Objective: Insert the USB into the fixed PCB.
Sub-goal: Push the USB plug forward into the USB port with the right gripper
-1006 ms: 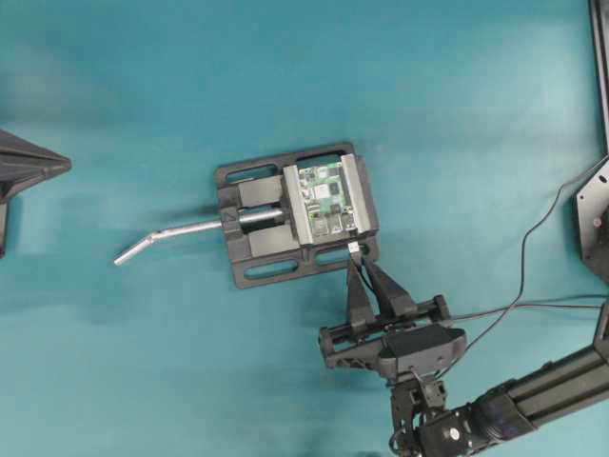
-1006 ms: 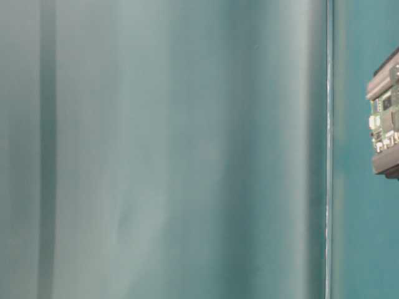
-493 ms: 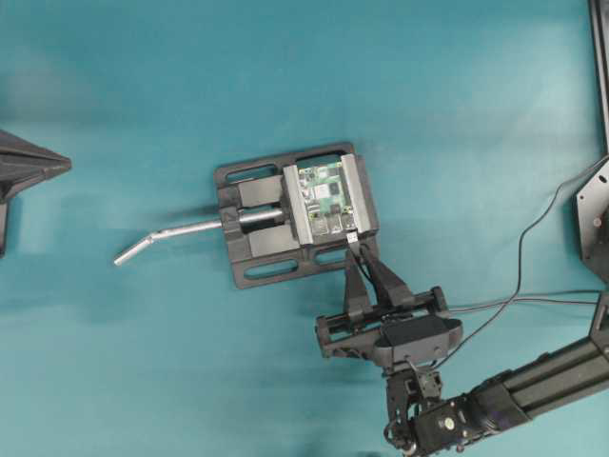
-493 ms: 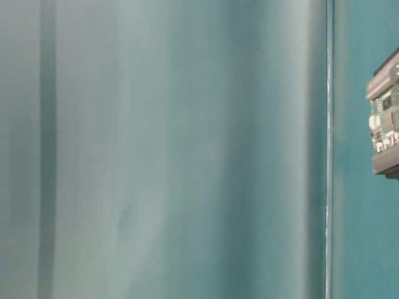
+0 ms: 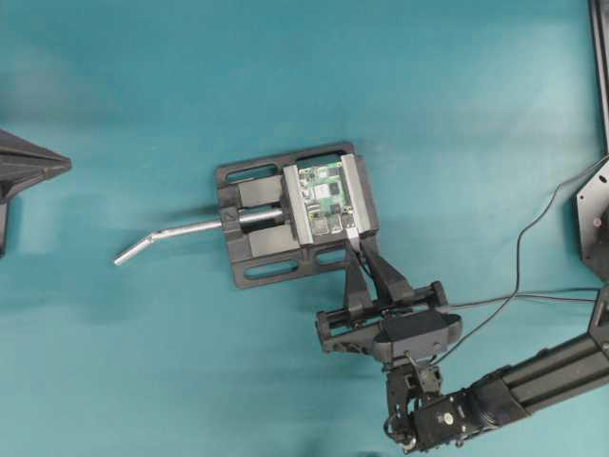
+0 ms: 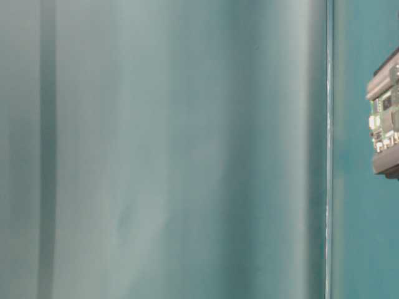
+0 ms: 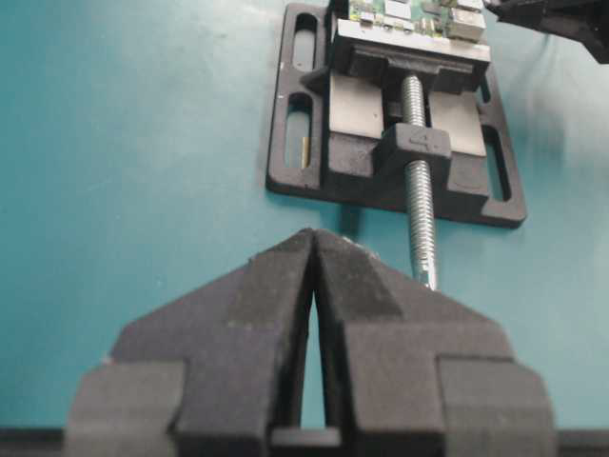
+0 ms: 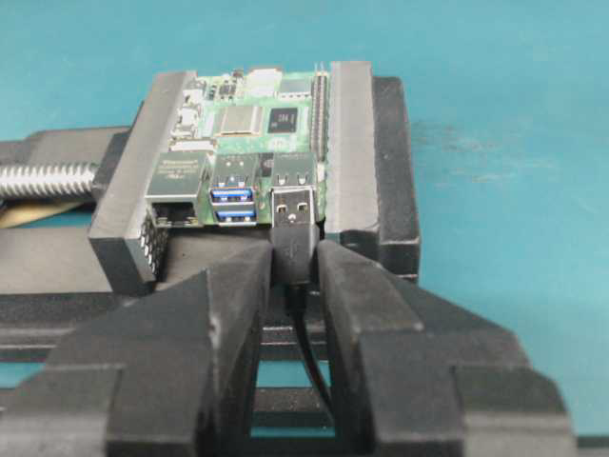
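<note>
USB (image 8: 294, 221) in right pincer (image 8: 290, 276); at PCB (image 8: 249, 124) port

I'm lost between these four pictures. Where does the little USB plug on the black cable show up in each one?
Overhead: the USB sits just right of centre, at the lower right corner of the green PCB.
Table-level: not in it; only a sliver of the PCB at the right edge.
Left wrist: not visible.
Right wrist: the USB is at centre, pinched in the right gripper.
Shared landmark: the black vise.
</note>
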Motion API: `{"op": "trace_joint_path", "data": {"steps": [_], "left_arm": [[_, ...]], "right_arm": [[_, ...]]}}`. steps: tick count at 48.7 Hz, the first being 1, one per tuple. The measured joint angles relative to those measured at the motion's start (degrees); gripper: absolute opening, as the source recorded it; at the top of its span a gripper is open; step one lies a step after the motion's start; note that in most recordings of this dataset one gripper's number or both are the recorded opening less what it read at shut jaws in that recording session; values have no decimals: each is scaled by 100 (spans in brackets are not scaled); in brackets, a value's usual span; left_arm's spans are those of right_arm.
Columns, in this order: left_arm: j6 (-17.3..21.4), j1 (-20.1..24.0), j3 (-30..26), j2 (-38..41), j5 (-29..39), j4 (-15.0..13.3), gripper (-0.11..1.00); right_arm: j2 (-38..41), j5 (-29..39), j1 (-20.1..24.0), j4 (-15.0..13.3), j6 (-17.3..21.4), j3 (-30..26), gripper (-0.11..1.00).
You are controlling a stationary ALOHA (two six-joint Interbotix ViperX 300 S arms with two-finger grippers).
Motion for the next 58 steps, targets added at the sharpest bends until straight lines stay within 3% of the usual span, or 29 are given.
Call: {"op": "trace_joint_path", "data": {"steps": [58], "left_arm": [[0, -9, -9, 9, 0, 0, 0]], "right_arm": [[-123, 9, -123, -123, 18, -35, 21]]}}
